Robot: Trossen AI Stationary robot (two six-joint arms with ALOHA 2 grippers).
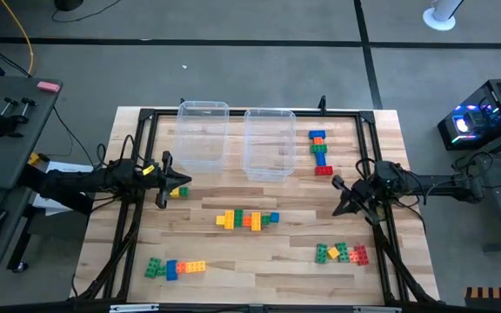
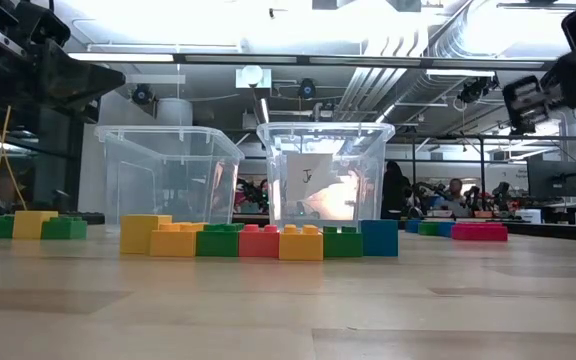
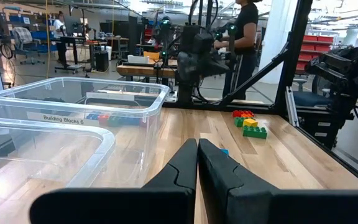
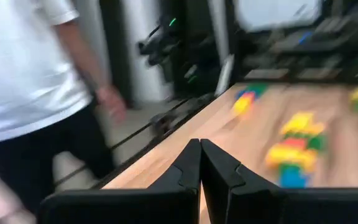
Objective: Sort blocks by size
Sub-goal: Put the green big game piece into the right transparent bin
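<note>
The blocks lie on the wooden table in groups: a mixed row (image 1: 246,219) in the middle, which also shows in the low view (image 2: 258,240), a row (image 1: 175,267) at the near left, a cluster (image 1: 342,253) at the near right, a column (image 1: 320,152) at the far right, and a small yellow-green piece (image 1: 178,191) beside my left gripper. My left gripper (image 1: 165,180) hangs above the table's left side, shut and empty; its wrist view (image 3: 197,149) shows its fingers together. My right gripper (image 1: 342,196) hangs above the right side, shut and empty, as its wrist view (image 4: 199,149) shows.
Two clear plastic bins (image 1: 203,135) (image 1: 268,143) stand side by side at the far middle of the table. A black frame (image 1: 146,113) runs round the table. A person in a white shirt (image 4: 23,81) stands beyond the table's edge.
</note>
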